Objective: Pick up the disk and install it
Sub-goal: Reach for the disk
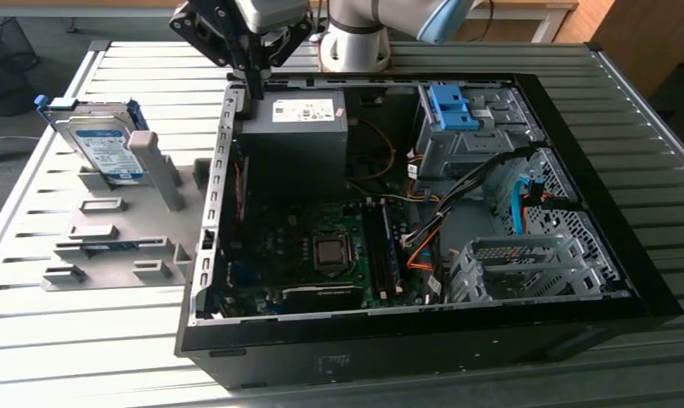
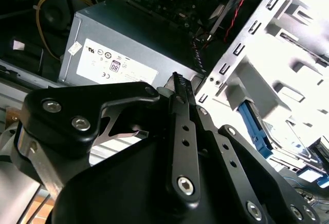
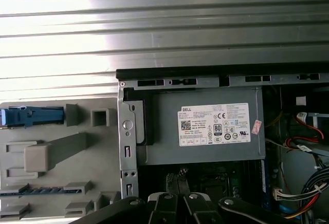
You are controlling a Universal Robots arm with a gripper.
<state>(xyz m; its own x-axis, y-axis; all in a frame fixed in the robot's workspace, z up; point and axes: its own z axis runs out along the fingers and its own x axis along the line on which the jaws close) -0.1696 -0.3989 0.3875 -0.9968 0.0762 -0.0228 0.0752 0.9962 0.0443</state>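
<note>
Hovering at the power supply's edge, the gripper has its fingers together and empty; the case wall stands between it and the upright disk.

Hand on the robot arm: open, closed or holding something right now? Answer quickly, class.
Hand: closed, holding nothing; the disk stands in the grey rack beside the computer case.
</note>
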